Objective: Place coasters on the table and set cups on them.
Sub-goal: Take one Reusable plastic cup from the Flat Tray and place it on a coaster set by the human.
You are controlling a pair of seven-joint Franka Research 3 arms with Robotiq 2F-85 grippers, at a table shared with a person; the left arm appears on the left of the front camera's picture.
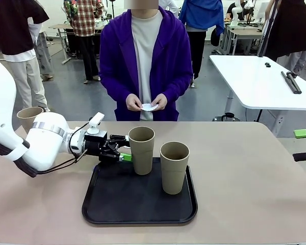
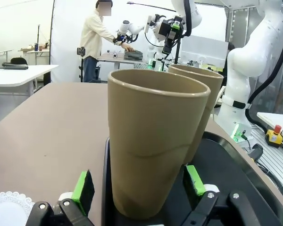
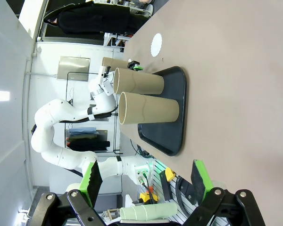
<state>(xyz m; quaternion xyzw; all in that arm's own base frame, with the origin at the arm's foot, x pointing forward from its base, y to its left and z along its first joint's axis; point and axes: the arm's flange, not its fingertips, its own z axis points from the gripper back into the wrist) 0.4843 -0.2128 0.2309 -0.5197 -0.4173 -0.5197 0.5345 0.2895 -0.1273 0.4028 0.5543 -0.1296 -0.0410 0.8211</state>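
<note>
Tan cups: two are standing upright on the black tray [image 1: 99, 206], the left cup [image 1: 142, 149] and the right cup [image 1: 174, 167], close together but not touching. A third cup [image 1: 29, 117] is showing behind the left arm, its base hidden.
Table [image 1: 245, 173]: it is carrying the tray near its middle.
Coasters: one coaster [image 2: 8, 207] is lying flat on the bare table just beside the tray's edge. The person's hands [image 1: 148, 103] are holding another white one at the far side.
Left gripper [image 1: 121, 148]: it is spread wide and just short of the lower half of the left cup. Its green pads [image 2: 83, 186] are standing clear of the wall, gripping nothing yet.
Right gripper [image 3: 146, 181]: it is gaping fully and holding nothing, well apart from the tray.
Handling, cup: it is probably light, hollow and stiff. The matte wall is likely giving the pads good friction, but the tall shape is making it easy to tip.
Grip point: the mid-wall is looking best, since the upward flare should be wedging the cup against the pads.
Handling, coaster: the thin paper is likely sliding at a nudge, so a straight descent is advisable.
</note>
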